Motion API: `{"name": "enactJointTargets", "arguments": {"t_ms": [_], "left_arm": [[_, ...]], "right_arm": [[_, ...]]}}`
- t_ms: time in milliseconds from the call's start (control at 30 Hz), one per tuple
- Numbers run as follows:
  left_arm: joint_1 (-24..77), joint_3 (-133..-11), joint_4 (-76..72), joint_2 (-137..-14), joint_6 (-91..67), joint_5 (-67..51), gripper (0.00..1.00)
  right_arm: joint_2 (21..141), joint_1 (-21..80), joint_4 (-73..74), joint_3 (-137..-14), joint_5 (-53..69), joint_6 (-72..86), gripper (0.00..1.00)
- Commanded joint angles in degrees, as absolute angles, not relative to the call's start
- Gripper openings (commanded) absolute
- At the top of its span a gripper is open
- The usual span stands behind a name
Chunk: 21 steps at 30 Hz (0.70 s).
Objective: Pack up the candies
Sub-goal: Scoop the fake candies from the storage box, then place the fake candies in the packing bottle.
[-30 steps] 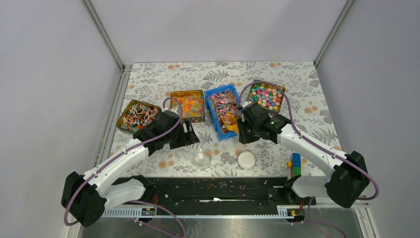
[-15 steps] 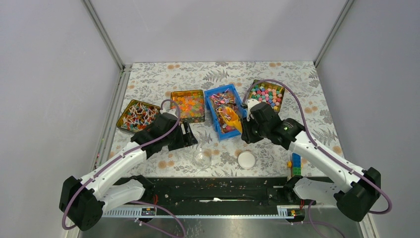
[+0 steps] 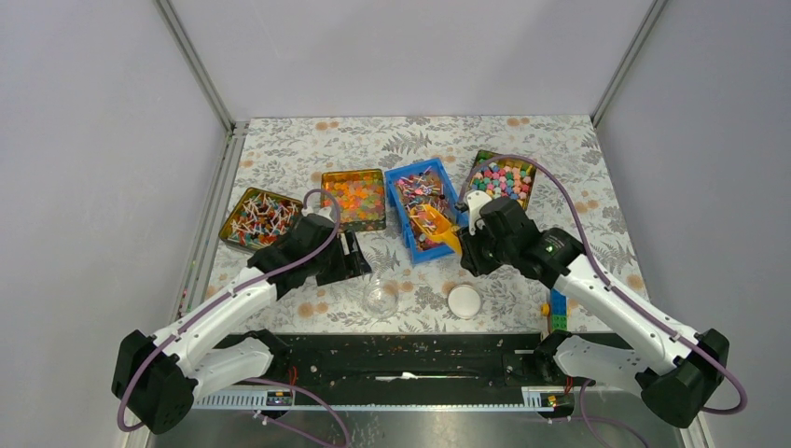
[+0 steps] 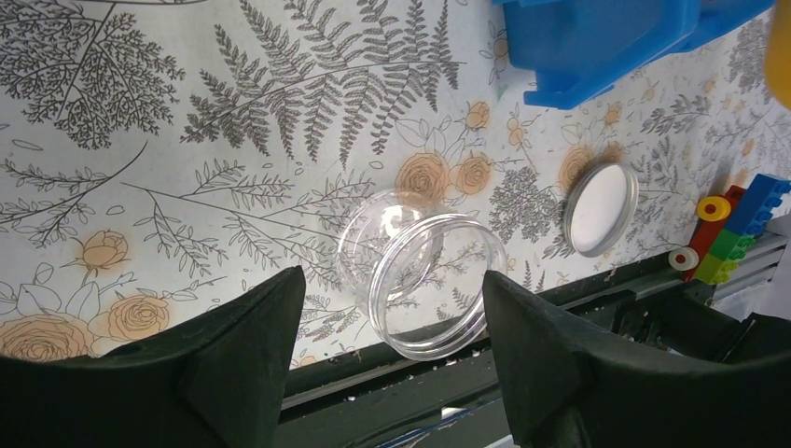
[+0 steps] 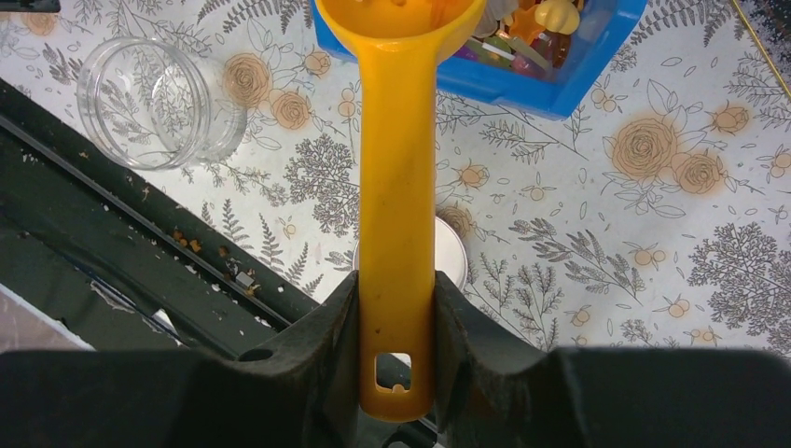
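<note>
1. Four containers are seen in a row across the patterned table in the top external view: a gold tin of stick sweets, a tin of orange jelly pieces, a blue bin and a tin of pastel sweets. The candies are heaped in the blue bin. The right gripper is clenched on an orange scoop, whose bowl is held at the near end of the bin. The left gripper is released and is poised over the table, near a clear jar. A white lid lies just to the right of the jar, and some building blocks stand at the near right edge.

2. Seen from the left wrist, the jaws are spread wide with nothing gripped. The clear jar is framed in the gap between the fingers, uncapped and on the table beyond them. The white lid and the building blocks are seen to its right, and a corner of the blue bin at the top.

3. Seen from the right wrist, the handle of the orange scoop is clamped between the fingers. Its bowl is cut off at the top edge, beside the blue bin, in which a few candies can be made out. The clear jar stands at the upper left, and the white lid is partly hidden behind the handle.
</note>
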<state>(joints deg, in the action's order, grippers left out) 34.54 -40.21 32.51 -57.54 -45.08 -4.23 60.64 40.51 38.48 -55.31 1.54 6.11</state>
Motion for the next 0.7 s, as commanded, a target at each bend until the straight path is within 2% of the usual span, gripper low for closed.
{"name": "enactJointTargets", "arguments": {"t_ms": [0,333,667], "left_arm": [[34.28,-39.34,31.29,-56.98,-45.00,-3.35,0.71],[34.28,-40.18,31.56,-55.13,-43.37,-1.96,0.70],[34.28,-41.40,33.60,-50.16,-41.62,2.45,0.70]], "right_arm": [[57.85,41.11,39.22,-56.99,3.19,3.49,0.00],[55.49,43.68,43.64,-57.94,5.03,2.46,0.00],[54.23,50.68,46.03,-57.85,5.37,3.08,0.00]]}}
